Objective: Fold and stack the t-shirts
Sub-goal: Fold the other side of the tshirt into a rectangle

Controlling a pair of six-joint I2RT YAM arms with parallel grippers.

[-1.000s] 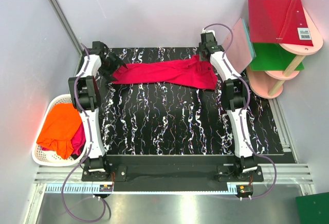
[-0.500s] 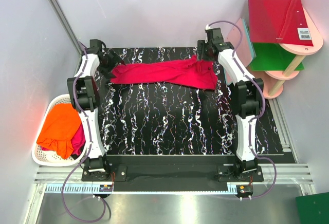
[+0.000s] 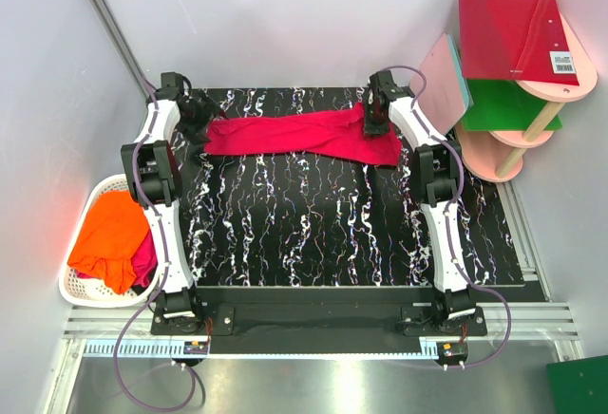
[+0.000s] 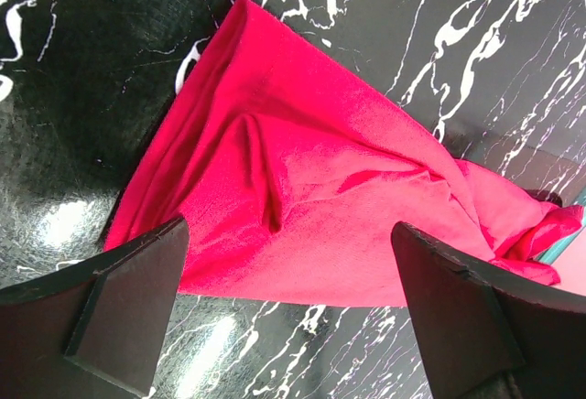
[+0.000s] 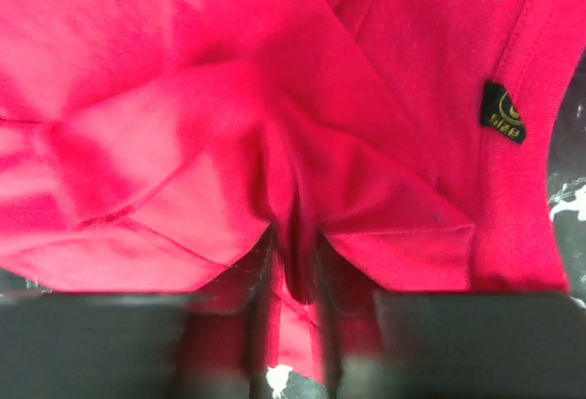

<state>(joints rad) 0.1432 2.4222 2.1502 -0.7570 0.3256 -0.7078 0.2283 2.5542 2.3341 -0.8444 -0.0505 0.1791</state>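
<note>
Top view: crimson shirt (image 3: 302, 137) lies as a long crumpled band across the 12 o'clock edge of the table (image 3: 313, 234), running 9 to 3. Both arms reach to the far end, one at each tip of the band.

Left gripper (image 4: 288, 262) is at the shirt's 9 o'clock end. Its wrist view shows what the top view cannot: the jaws stand wide apart, with nothing between them but the shirt's corner below. No hold.

Right gripper (image 5: 293, 326) is at the 3 o'clock end. From above the jaws are hidden by the wrist. Its wrist view is blurred low down, but the fingers stand close together with a raised ridge of crimson cloth nipped between them — a pinch on the shirt. Only this view shows a small black tag (image 5: 503, 113) at a seam, toward 2 o'clock.

Off the table at 8 o'clock is a white basket (image 3: 76, 286) with an orange shirt (image 3: 112, 234) heaped in it — a scrap of pinkish-red cloth (image 3: 145, 260) shows under it.

At 2 o'clock, a pink shelf (image 3: 518, 153) holds a red board (image 3: 503, 39) and a green board (image 3: 508, 110).
</note>
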